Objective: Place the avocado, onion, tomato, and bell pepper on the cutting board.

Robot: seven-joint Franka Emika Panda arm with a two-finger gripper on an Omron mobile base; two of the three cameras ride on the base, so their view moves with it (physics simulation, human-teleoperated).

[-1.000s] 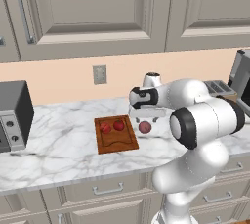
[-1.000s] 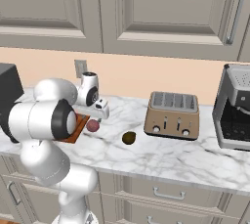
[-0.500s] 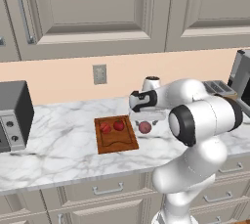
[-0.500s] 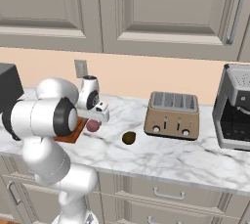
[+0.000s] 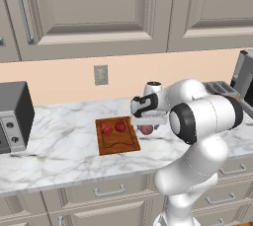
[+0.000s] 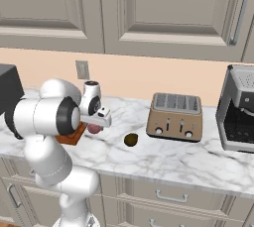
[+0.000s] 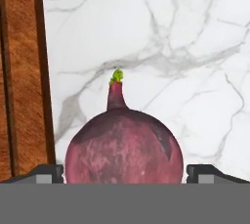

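Note:
The dusty purple onion [image 7: 124, 152] with a small green sprout lies on the marble counter just right of the cutting board [image 7: 24, 81]. My gripper [image 7: 125, 173] is open and low over it, one fingertip [image 7: 49, 173] on each side, not touching. From the left base view the gripper [image 5: 147, 123] hangs over the onion [image 5: 146, 130] beside the board [image 5: 117, 143]. Two red pieces [image 5: 106, 129] [image 5: 120, 126] sit on the board; I cannot tell tomato from bell pepper. The dark avocado [image 6: 131, 140] lies on the counter right of the onion [image 6: 94, 129].
A tan toaster [image 6: 175, 117] and a dark coffee machine [image 6: 238, 117] stand to the right along the wall. A grey toaster oven [image 5: 12, 116] stands at the far left. Bare marble lies in front of the board and around the avocado.
The hand has come down a little closer over the onion. Its jaws stay wide. The onion, the avocado and the two red pieces have not moved.

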